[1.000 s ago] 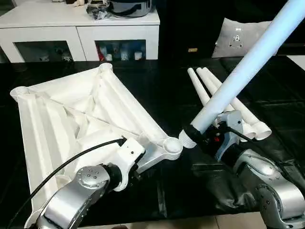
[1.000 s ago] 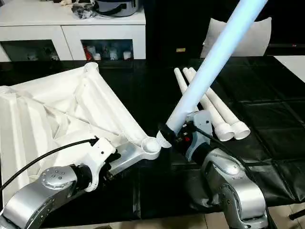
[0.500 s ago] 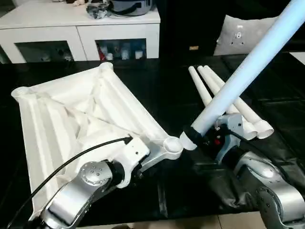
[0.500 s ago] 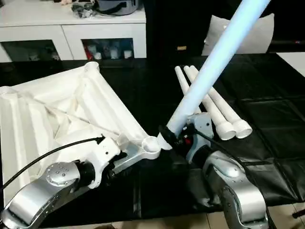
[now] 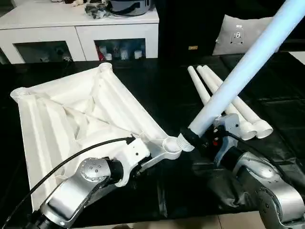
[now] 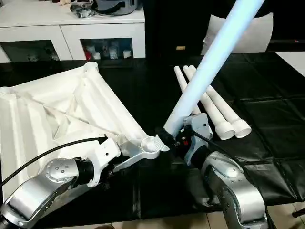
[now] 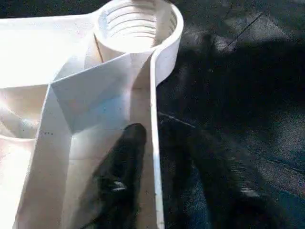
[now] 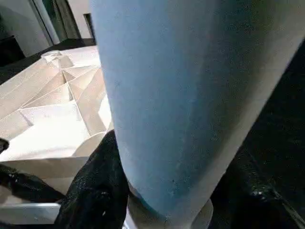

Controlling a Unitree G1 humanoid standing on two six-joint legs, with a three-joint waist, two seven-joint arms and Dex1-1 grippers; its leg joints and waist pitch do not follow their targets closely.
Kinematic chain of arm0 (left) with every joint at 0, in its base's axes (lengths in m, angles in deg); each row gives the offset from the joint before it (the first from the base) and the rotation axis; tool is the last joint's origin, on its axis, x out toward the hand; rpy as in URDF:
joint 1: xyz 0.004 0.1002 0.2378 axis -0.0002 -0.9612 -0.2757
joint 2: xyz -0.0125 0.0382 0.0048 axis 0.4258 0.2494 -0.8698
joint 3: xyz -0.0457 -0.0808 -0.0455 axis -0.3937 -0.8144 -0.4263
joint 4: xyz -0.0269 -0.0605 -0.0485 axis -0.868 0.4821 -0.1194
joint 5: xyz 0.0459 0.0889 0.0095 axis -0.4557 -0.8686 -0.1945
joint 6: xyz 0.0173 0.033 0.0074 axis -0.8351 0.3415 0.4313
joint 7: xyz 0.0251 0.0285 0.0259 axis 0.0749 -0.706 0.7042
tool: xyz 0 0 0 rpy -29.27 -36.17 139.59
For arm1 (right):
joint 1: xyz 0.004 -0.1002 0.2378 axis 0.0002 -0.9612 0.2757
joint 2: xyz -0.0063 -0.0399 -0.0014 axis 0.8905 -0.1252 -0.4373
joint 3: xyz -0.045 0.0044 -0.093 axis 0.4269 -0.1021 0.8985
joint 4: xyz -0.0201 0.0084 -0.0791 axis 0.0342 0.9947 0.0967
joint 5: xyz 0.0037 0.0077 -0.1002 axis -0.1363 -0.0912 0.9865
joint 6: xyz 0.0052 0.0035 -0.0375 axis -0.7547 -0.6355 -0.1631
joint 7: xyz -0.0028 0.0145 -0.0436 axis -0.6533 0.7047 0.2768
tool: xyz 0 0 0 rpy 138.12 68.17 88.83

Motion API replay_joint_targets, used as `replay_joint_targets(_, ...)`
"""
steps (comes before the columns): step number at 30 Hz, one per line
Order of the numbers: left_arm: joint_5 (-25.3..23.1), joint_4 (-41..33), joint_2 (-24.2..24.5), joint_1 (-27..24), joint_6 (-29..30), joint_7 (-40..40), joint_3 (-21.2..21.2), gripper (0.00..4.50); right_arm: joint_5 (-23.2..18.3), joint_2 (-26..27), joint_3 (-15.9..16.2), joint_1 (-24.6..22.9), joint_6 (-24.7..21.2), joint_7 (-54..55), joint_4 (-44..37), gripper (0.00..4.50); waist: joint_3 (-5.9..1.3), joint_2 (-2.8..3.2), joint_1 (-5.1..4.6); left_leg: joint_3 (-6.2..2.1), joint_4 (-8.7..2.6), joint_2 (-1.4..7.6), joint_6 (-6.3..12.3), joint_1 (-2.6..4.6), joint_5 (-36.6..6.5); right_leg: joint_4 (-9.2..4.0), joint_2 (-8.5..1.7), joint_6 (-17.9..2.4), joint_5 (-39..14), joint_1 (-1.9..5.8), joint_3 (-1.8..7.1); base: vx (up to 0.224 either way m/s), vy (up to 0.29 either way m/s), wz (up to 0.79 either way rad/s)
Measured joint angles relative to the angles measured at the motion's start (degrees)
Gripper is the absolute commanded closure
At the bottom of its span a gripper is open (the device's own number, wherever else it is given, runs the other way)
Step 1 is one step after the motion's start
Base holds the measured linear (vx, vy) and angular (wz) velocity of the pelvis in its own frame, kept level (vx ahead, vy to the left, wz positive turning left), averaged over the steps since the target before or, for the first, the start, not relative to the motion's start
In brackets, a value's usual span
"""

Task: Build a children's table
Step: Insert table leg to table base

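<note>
Black-covered work table [image 5: 157, 90] before white cabinet [image 5: 76, 28], grey cushion [image 5: 238, 36].

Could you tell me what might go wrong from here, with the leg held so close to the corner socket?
1. The leg in the right pincer is steeply tilted, its threaded end beside the corner socket, not over it; pushed in at this angle, it could jam or cross-thread.
2. The left pincer straddles only the thin rim of the tabletop, one finger inside; a sideways push could slide the top.
3. The long leg's far end could swing toward the three spare legs.
</note>
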Motion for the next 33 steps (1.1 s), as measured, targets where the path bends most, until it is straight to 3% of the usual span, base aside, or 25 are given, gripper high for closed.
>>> replay_joint_targets(2,0.0,0.0,0.0,0.1,0.6,0.0,-0.1,3.16,0.0,-0.1,0.0,0.0,0.1,0.0,0.0,2.6,0.0,0.01,-0.1,0.0,-0.01,0.0,0.0,0.02,0.0,0.01,0.0,0.0,0.0,0.0,0.0,0.0,0.0,0.0)
replay_joint_targets(5,-0.1,-0.1,0.1,0.1,1.0,0.1,-0.1,3.18,0.0,-0.1,0.1,0.0,0.2,-0.1,0.0,2.6,0.0,0.0,-0.13,0.0,-0.03,0.0,0.0,0.03,0.0,0.02,0.0,0.0,0.0,0.01,0.0,0.0,0.0,0.0)
replay_joint_targets(6,-0.3,-0.1,0.4,0.1,1.2,0.1,-0.1,3.47,0.0,-0.1,0.2,0.0,0.3,-0.2,0.0,2.6,-0.01,0.01,-0.12,0.0,-0.04,0.0,-0.01,0.04,0.0,0.02,0.0,0.0,0.0,0.01,0.0,0.0,0.0,0.0)
replay_joint_targets(10,-1.7,-0.4,1.6,0.2,1.4,0.7,-0.3,3.61,0.0,-0.1,0.3,0.0,0.5,-0.3,0.0,2.6,-0.03,0.04,-0.11,0.01,-0.06,0.0,-0.01,0.04,0.0,0.01,0.0,0.0,0.0,0.01,0.01,0.0,0.0,0.0)
replay_joint_targets(11,-2.0,-0.4,1.6,0.2,1.4,0.7,-0.3,3.91,0.1,-0.1,0.3,0.1,0.6,-0.3,0.0,2.6,-0.02,0.04,-0.11,0.01,-0.06,0.0,-0.01,0.04,0.0,0.01,0.0,0.0,0.0,0.0,0.01,0.0,0.0,0.0)
replay_joint_targets(15,-2.2,-0.4,1.8,0.2,1.3,0.6,-0.2,4.06,0.6,0.1,0.8,0.2,1.5,-0.2,0.3,2.6,-0.01,0.07,-0.18,0.01,-0.14,0.0,-0.05,0.08,0.0,0.02,0.0,-0.1,0.0,0.0,0.02,0.0,0.0,0.0)
replay_joint_targets(18,-2.3,1.4,2.2,1.2,0.4,0.2,-0.3,4.43,1.4,0.4,0.8,0.3,1.8,0.2,0.4,2.6,0.0,0.09,-0.12,0.01,-0.29,0.0,-0.12,0.14,0.1,0.02,0.01,-0.1,0.1,0.0,0.01,0.0,0.0,0.0)
replay_joint_targets(22,-2.7,6.5,4.1,3.2,-6.0,-3.5,-0.7,4.5,1.6,1.4,1.1,1.0,3.5,0.1,1.4,2.6,0.01,0.09,0.07,0.03,-0.47,0.0,-0.25,0.13,0.2,0.02,0.01,-0.2,0.1,-0.08,-0.01,0.0,0.0,0.0)
replay_joint_targets(26,-4.5,13.4,7.2,5.6,-19.0,-10.8,0.7,4.5,-1.3,2.1,0.4,2.4,3.2,-0.8,1.6,2.6,0.02,0.17,1.03,0.07,-0.58,0.01,-0.11,-0.05,0.4,-0.05,-0.02,-0.2,0.1,-0.25,-0.06,0.0,0.0,0.0)
replay_joint_targets(29,-4.5,15.4,6.7,7.3,-21.1,-14.2,1.1,4.5,-2.0,1.2,0.9,2.7,2.3,-2.5,1.5,2.6,-0.02,0.24,1.77,0.31,-0.57,0.0,0.1,-0.42,0.5,-0.1,-0.13,-0.2,0.1,-0.58,-0.05,0.0,0.0,0.0)
replay_joint_targets(33,-4.5,18.0,5.9,9.4,-21.7,-14.7,1.5,4.5,-1.1,0.3,2.1,3.2,2.2,-3.7,1.8,2.6,-0.06,0.31,1.59,0.44,-0.55,0.0,0.38,-0.73,0.7,-0.07,-0.18,-0.2,0.2,-0.89,-0.05,0.0,0.0,0.0)
